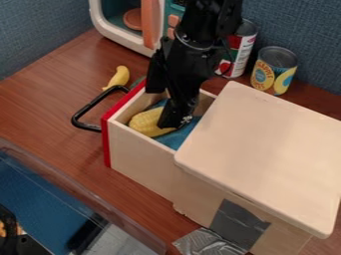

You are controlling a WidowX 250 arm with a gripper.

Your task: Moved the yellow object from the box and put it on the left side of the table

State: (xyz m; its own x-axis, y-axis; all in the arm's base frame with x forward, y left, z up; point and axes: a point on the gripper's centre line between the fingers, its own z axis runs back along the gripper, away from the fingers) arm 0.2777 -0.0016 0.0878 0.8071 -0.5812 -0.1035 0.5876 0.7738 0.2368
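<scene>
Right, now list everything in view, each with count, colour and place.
Corn: one, yellow, in the open drawer
Cloth: one, blue, in the drawer, beside the corn
Drawer: one, pale wood, red front, black handle, pulled out of the box
Box: one, pale wood, right
Tape: two patches, grey, at the box's near side
Banana-like piece: one, yellow, on the table behind the handle
Cans: two, one red and white, one yellow and blue, at the back
Toy appliance: one, white and teal, orange handle, back
Bin: one, clear-walled, blue inside, near left corner
Table: one, brown
Wall: blue-grey, behind
Arm: one, black, from the top
Gripper: one, black, at the corn
</scene>
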